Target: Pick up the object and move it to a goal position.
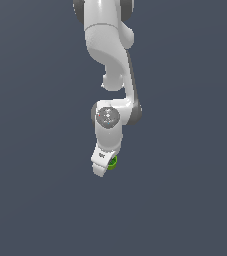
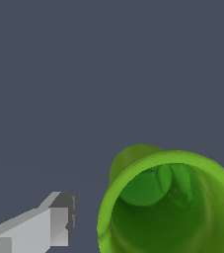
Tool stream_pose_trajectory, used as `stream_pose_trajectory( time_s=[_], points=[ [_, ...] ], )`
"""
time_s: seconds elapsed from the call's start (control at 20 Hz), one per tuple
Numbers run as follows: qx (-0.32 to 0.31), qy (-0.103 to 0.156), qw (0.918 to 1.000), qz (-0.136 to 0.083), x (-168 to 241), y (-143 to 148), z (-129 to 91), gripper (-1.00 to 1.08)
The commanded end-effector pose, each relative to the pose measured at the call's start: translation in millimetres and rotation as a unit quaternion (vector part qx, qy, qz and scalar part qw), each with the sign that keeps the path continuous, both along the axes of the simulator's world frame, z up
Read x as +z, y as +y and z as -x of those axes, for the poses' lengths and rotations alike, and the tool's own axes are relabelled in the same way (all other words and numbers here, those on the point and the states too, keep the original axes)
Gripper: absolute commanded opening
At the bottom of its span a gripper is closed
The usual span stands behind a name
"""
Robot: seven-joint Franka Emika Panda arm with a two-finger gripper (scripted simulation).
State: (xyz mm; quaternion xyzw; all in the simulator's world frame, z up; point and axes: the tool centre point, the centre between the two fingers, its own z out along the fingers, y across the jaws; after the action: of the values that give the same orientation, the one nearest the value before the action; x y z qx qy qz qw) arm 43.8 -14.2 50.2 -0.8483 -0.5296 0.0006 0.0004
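While the white arm [image 1: 111, 60] hangs down the middle of the exterior view, its pincer [image 1: 101, 169] sits low, tilted a bit toward that view's left. Green cup [image 1: 113, 162] peeks out just beside the pincer on the exterior view's right, touching or nearly touching the white housing; most of it is hidden behind the pincer body. Bkgd is a flat dark grey-blue worktop [image 1: 35, 200]; can't tell whether the cup rests on it or is lifted off.

Wrist view: cup [image 2: 172, 207] fills a big part of the frame, seen almost straight into its mouth, w/ bright green rim and darker hollow inside. One grey-white finger [image 2: 44, 227] shows off to the side, apart from the cup wall w/ a gap of bare surface between. 2nd finger not visible.

Pincer state: can't tell if it's open, closed or gripping, since only one finger shows and it's clear of the cup.
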Motion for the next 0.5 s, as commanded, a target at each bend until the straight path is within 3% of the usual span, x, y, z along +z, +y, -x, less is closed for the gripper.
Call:
stream_pose_trajectory(
  time_s=[0.0, 0.15, 0.2, 0.45],
  points=[
    [0.001, -0.001, 1.0000, 0.000, -6.8, 0.2, -0.6, 1.00],
    [0.000, -0.001, 1.0000, 0.000, -7.7, -0.3, -1.6, 1.00],
    [0.000, -0.001, 1.0000, 0.000, -7.7, -0.3, -1.6, -1.00],
    [0.000, -0.001, 1.0000, 0.000, -7.7, -0.3, -1.6, -1.00]
  ],
)
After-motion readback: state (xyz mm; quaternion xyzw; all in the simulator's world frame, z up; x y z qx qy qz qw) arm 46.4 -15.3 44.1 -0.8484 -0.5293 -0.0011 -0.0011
